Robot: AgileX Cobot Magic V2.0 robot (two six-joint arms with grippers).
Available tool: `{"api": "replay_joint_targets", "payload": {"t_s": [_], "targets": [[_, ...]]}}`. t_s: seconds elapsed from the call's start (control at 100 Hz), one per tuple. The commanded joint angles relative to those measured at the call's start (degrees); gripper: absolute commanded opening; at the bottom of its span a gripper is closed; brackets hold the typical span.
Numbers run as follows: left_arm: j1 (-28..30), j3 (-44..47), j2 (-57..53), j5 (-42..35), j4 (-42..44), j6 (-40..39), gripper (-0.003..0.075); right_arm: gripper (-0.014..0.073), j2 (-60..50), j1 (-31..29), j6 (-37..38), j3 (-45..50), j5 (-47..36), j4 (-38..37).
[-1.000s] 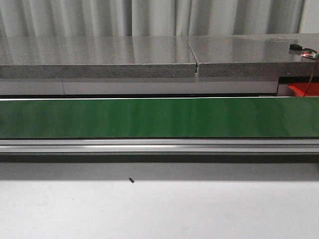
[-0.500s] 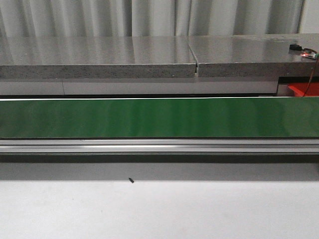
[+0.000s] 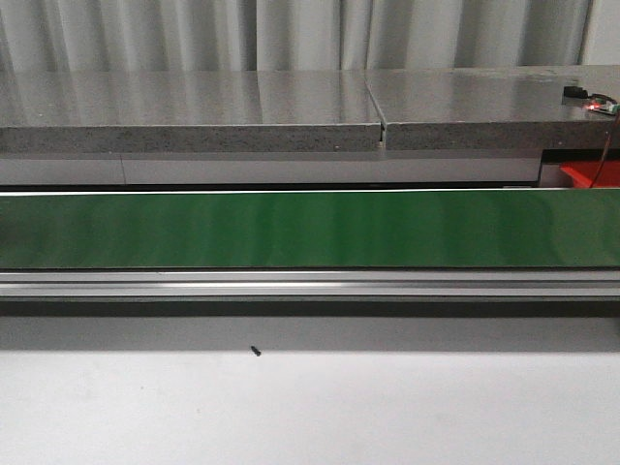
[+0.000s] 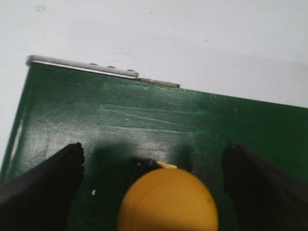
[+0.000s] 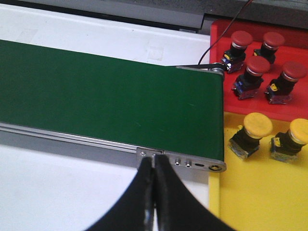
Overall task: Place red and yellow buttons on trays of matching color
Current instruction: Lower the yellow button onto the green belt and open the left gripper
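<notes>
In the left wrist view a yellow button [image 4: 167, 199] sits on the green belt [image 4: 144, 110] near the belt's end. My left gripper [image 4: 154, 187] is open, with a finger on each side of the button and a gap to both. The right wrist view shows my right gripper [image 5: 154, 161] shut and empty, just off the belt's [image 5: 106, 96] metal end bracket. Beyond that belt end lie a red tray [image 5: 219, 31] holding several red buttons [image 5: 257, 67] and a yellow tray [image 5: 260, 192] holding two yellow buttons [image 5: 257, 126]. Neither gripper shows in the front view.
The green conveyor belt [image 3: 310, 230] runs across the front view with a metal rail [image 3: 310, 283] along its near side. A grey stone shelf [image 3: 194, 121] stands behind it. A red tray corner [image 3: 586, 174] shows at the far right. A cable [image 5: 231, 19] crosses the red tray.
</notes>
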Motion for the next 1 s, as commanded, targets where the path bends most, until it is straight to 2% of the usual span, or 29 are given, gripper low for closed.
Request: {"api": "replay_joint_targets", "payload": {"t_s": [0.0, 0.23, 0.39, 0.76, 0.99], "targets": [[-1.71, -1.74, -3.03, -4.14, -0.94, 0.12, 0.0607, -0.0068, 0.12, -0.48, -0.21, -1.46, -3.61, -0.42], [-2.91, -1.82, -6.47, -6.94, -0.94, 0.12, 0.0607, -0.0068, 0.12, -0.48, -0.21, -1.46, -3.61, -0.42], [-0.78, -2.52, -8.31, -8.14, -0.84, 0.12, 0.0607, -0.0068, 0.12, -0.48, -0.21, -1.46, -3.61, -0.42], [12.34, -12.39, -8.02, -7.46, -0.75, -0.60, 0.0607, -0.0068, 0.12, -0.48, -0.21, -1.46, -3.61, -0.42], [18.89, -17.42, -2.48, -7.11, 0.10, -0.60, 0.0607, -0.0068, 0.12, -0.48, -0.21, -1.46, -3.61, -0.42]]}}
